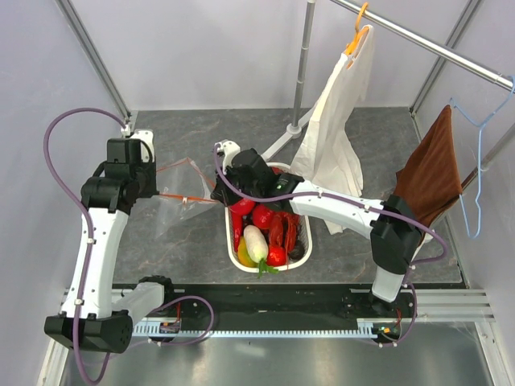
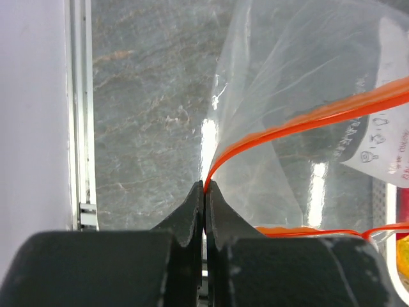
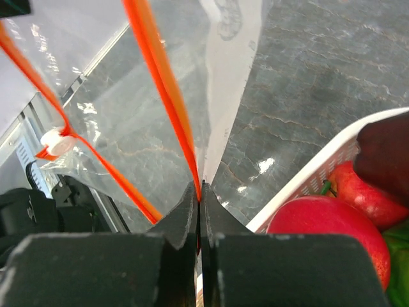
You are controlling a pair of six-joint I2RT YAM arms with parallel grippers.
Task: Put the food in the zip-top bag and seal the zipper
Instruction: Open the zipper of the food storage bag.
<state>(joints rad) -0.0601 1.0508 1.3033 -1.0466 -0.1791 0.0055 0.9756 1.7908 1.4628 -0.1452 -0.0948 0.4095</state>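
Observation:
The clear zip-top bag (image 1: 183, 186) hangs stretched between my two grippers, left of the basket. Its orange-red zipper (image 1: 183, 198) runs between them. My left gripper (image 2: 205, 187) is shut on one end of the zipper strip (image 2: 307, 118). My right gripper (image 3: 199, 187) is shut on the other end of the strip (image 3: 163, 89), and the white slider tab (image 3: 54, 142) shows on the far strip. The bag (image 2: 300, 70) looks empty. The food (image 1: 261, 229) lies in the white basket (image 1: 231, 256): red fruits (image 3: 326, 230), a white radish (image 1: 255, 242), a red lobster (image 1: 282, 229) and a yellow piece (image 1: 244, 256).
A white cloth (image 1: 334, 137) hangs from an orange hanger and a brown cloth (image 1: 430, 173) from a blue hanger on the rail at the back right. A metal pole (image 1: 302, 72) stands behind the basket. Grey walls close both sides.

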